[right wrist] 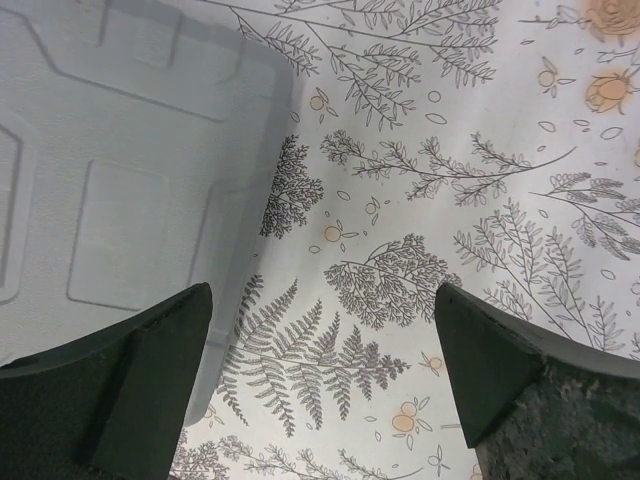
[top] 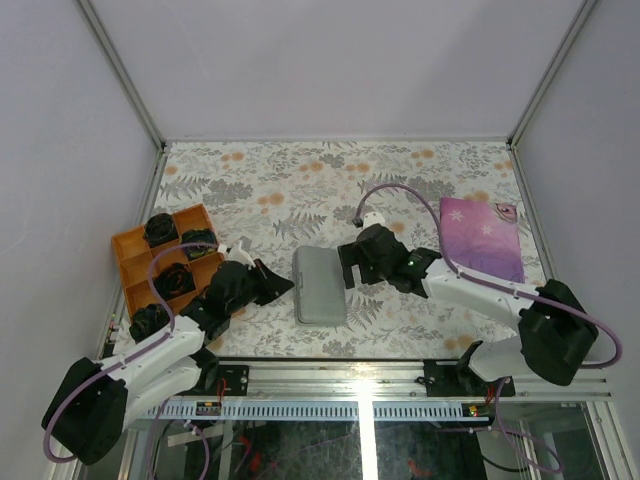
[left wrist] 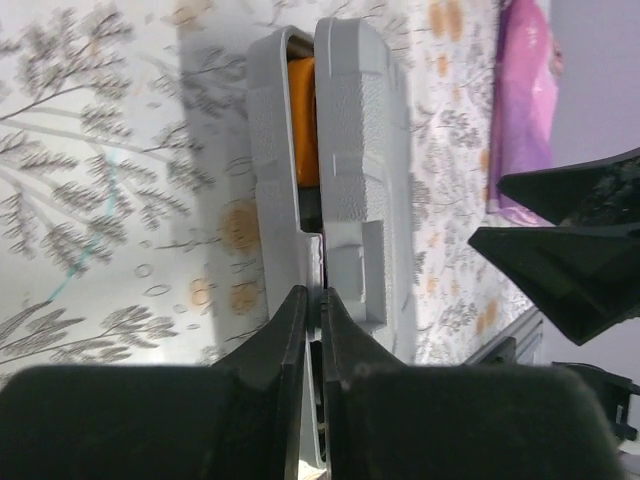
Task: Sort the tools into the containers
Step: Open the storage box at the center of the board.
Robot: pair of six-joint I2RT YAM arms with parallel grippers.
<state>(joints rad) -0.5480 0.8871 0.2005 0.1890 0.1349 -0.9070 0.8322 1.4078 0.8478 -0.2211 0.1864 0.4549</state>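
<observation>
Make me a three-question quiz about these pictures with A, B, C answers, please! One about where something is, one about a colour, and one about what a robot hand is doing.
1. Where does the purple cloth lie, compared with the grey case?
A) on top of it
B) to its right on the table
C) underneath it

2. What colour peeks out of the gap in the case?
A) orange
B) green
C) blue

3. How is the right gripper?
A) shut tight
B) holding the cloth
C) wide open, holding nothing

Answers:
1 B: the top view shows the cloth near the table's right side, apart from the case.
2 A: the left wrist view shows something orange between the two halves.
3 C: its fingers stand far apart with only the table between them.
</observation>
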